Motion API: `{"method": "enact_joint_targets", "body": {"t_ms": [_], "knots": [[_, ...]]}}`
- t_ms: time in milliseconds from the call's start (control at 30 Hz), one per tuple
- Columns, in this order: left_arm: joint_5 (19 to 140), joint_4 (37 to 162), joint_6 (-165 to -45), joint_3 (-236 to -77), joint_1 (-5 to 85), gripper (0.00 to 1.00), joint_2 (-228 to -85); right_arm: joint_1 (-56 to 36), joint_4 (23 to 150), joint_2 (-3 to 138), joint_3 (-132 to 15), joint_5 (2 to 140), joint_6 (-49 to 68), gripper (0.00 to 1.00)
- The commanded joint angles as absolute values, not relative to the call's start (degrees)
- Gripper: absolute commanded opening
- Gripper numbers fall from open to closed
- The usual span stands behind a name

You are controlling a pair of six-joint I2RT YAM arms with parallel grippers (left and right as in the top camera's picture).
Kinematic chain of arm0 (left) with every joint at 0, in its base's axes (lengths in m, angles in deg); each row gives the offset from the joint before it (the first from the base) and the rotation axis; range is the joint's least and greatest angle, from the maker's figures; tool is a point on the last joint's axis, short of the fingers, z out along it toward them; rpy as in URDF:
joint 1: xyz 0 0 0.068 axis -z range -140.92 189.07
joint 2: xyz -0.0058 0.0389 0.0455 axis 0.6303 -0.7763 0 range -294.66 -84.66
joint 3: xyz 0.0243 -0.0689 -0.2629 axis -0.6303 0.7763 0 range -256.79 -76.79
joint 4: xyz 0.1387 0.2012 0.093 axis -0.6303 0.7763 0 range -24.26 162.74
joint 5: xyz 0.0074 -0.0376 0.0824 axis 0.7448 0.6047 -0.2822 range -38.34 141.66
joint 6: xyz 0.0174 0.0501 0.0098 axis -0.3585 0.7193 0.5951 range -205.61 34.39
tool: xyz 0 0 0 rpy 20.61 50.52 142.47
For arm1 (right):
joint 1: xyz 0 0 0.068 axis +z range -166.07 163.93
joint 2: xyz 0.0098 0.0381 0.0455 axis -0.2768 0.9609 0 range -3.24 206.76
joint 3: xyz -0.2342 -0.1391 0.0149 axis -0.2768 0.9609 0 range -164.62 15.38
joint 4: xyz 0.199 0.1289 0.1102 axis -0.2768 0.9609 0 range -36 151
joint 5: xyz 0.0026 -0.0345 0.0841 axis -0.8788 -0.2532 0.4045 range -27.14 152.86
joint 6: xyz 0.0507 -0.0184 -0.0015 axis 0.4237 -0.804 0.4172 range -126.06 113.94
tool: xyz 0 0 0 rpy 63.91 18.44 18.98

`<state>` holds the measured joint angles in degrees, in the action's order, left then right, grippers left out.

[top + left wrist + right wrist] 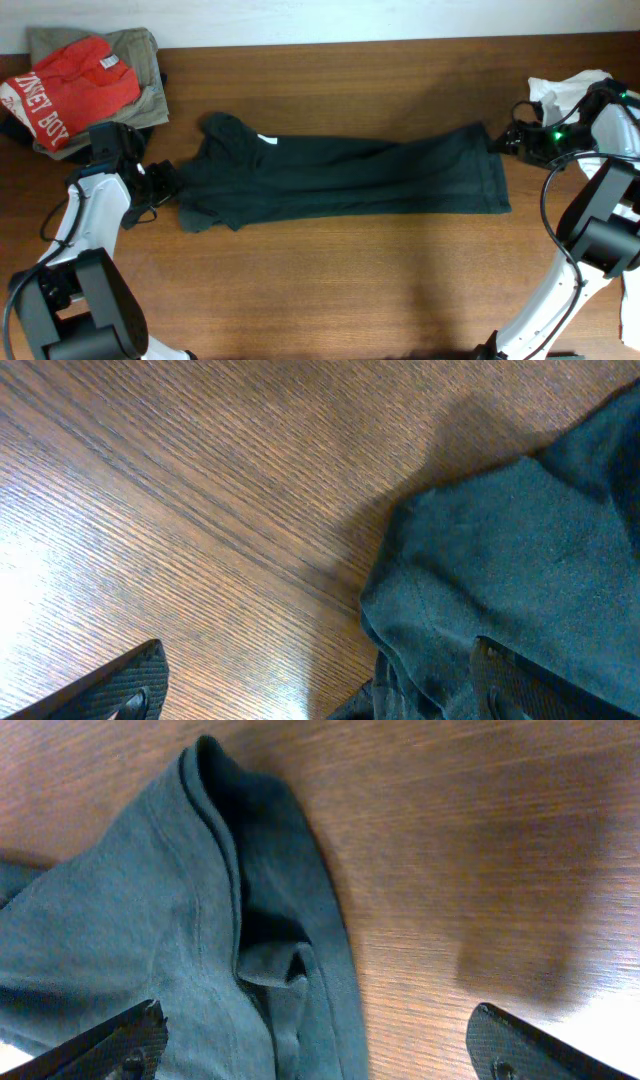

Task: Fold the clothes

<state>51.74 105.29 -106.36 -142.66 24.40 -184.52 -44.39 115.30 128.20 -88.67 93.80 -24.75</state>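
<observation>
Far left, back corner: a red shirt [65, 95] with white lettering lies on an olive garment [140, 50].

The left arm [95, 205] comes in from the near left edge, elbow bent. The left hand [170, 183] sits low at the sleeve end of the T-shirt [340, 175]. In the left wrist view its 2 fingers [115, 685] stand wide apart, 1 over bare worktop [150, 510] and 1 over the crumpled cloth edge, clamped on nothing.

The black T-shirt lies as 1 long narrow band across the middle of the worktop, collar end left, hem right. A small white neck tag [266, 139] shows near its far edge, in the overhead view only.

The right arm [590, 225] arcs up from the near right edge. The right hand [497, 140] is at the far corner of the hem. In the right wrist view its fingers [530, 1045] are spread wide, 1 above the cloth and 1 above wood, gripping nothing. Only this view shows the hem doubled over with a stitched seam. Whether either hand touches the cloth, cannot tell.

Back right corner, overhead only: a white cloth [565, 88] behind the right arm.
</observation>
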Motion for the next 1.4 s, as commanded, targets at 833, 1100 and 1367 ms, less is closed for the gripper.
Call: {"method": "enact_joint_targets", "body": {"t_ms": [833,1100,1367], "knots": [[51.24,104.78,-106.34,-139.62,24.40,0.96,-184.30,-38.79,124.59,119.70,-89.11,83.11,-11.51,0.04],[51.91,103.45,-107.00,-139.60,24.40,0.96,-184.30,-23.01,126.86,115.65,-89.11,83.22,-8.30,0.04],[51.89,102.86,-106.97,-139.60,24.40,0.96,-184.30,-6.27,124.02,116.26,-88.98,83.17,-5.06,0.05]]}}
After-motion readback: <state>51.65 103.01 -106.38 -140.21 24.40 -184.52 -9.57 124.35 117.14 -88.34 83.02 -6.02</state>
